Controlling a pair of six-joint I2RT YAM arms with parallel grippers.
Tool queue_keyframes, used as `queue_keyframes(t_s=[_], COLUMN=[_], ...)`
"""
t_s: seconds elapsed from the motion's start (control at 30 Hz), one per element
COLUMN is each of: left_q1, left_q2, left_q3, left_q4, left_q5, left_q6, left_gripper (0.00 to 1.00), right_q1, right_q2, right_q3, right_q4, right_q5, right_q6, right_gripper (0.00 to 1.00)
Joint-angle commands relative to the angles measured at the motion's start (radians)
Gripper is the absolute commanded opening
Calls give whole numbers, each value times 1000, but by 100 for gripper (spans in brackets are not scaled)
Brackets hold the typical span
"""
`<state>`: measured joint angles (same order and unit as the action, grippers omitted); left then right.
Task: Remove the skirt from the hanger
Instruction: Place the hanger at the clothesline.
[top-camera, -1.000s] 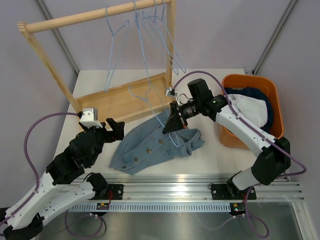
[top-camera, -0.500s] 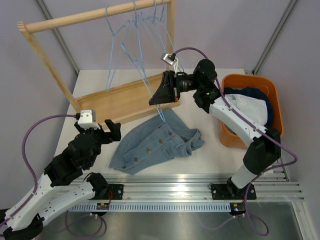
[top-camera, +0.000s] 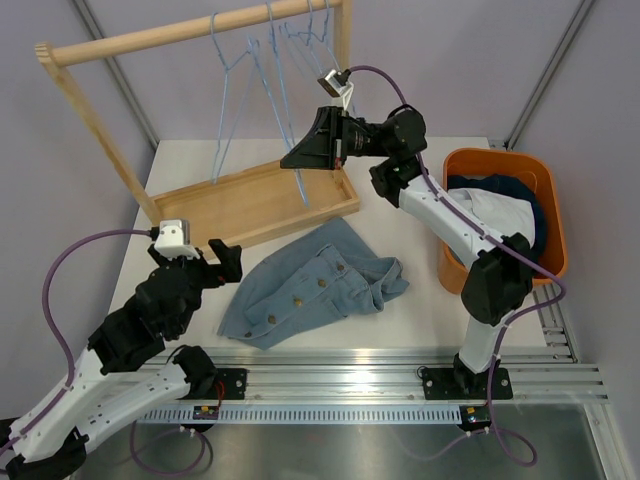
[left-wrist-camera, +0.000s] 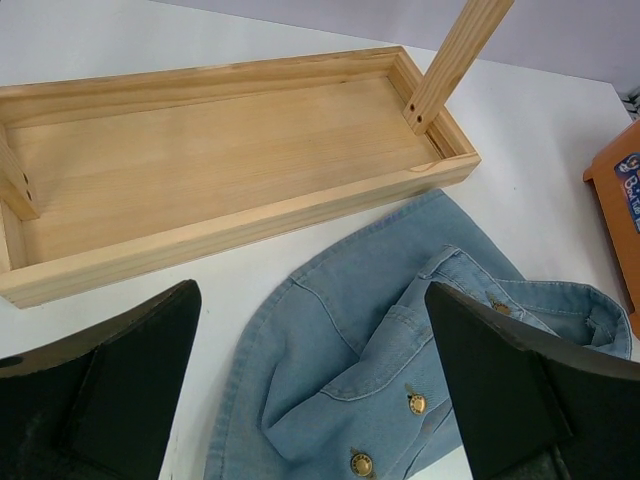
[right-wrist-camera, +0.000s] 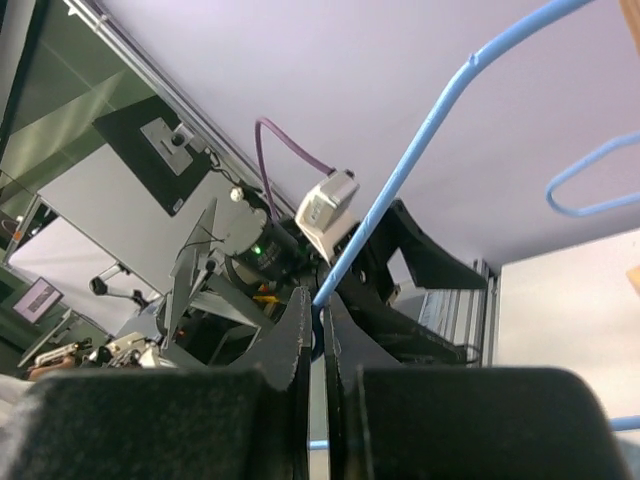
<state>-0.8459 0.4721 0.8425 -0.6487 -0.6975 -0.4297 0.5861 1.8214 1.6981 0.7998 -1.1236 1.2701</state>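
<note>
The light blue denim skirt (top-camera: 312, 281) with brass buttons lies crumpled flat on the white table, free of any hanger. My right gripper (top-camera: 292, 163) is raised above the wooden tray, shut on a thin blue wire hanger (top-camera: 300, 186) whose lower end dangles over the tray. In the right wrist view the hanger wire (right-wrist-camera: 420, 160) runs up out of the shut right gripper (right-wrist-camera: 318, 300). My left gripper (top-camera: 228, 258) stands open just left of the skirt. In the left wrist view the left gripper (left-wrist-camera: 310, 295) is empty, with the skirt (left-wrist-camera: 400, 340) below it.
A wooden rack with a tray base (top-camera: 240, 205) stands at the back left; several blue wire hangers (top-camera: 228, 70) hang from its rail. An orange bin (top-camera: 548, 180) holding clothes sits on the right. The tray's front wall (left-wrist-camera: 240, 225) lies just beyond the skirt.
My right arm has lifted the blue hanger up and left, off the skirt, over the tray. The skirt stayed on the table. My left gripper opened slightly wider.
</note>
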Motion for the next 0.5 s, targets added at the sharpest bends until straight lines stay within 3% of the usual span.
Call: queue_keyframes(t_s=[0.0,0.47], left_q1=[-4,-4], left_q2=[-6,31], left_q3=[4,-2], left_q4=[37,78], left_q5=[-27,-4], left_q6=[-18,-38], left_gripper=[99,99], right_q1=[1,1], right_q2=[25,182], right_q3=[84,350], right_q4=[85,-39], right_q5=[73,192], right_q6=[23,-37], right_gripper=[0,0])
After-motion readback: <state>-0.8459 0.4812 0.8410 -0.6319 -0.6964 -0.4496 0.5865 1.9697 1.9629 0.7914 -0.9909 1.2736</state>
